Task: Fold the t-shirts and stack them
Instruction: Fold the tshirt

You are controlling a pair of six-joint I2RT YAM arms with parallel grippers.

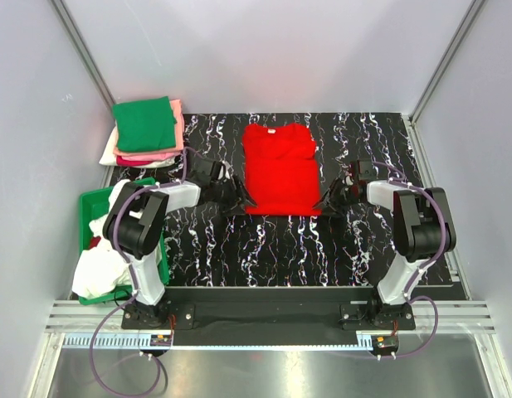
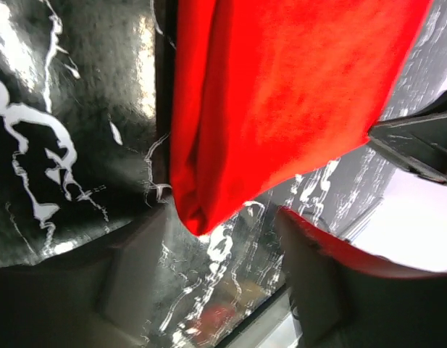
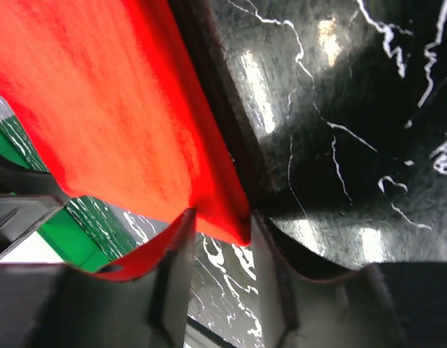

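- Now the red t-shirt (image 1: 279,170) lies flat on the table (image 1: 272,249).
- Left hand (image 2: 223,243) wide, right hand (image 3: 222,243) narrow, each around a near corner, unpinched.
- Risk: a shallow close could catch 1 layer, dropping the hem.

You see solid red t-shirt (image 1: 278,170), black bench (image 1: 264,249) veined white, green tee (image 1: 144,124) over pink tee (image 1: 148,154), green bin (image 1: 94,203).

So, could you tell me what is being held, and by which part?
Nothing clearly. The red t-shirt has its near corners between the jaws: the left gripper stands open around one; whether the right gripper pinches the other is unclear.
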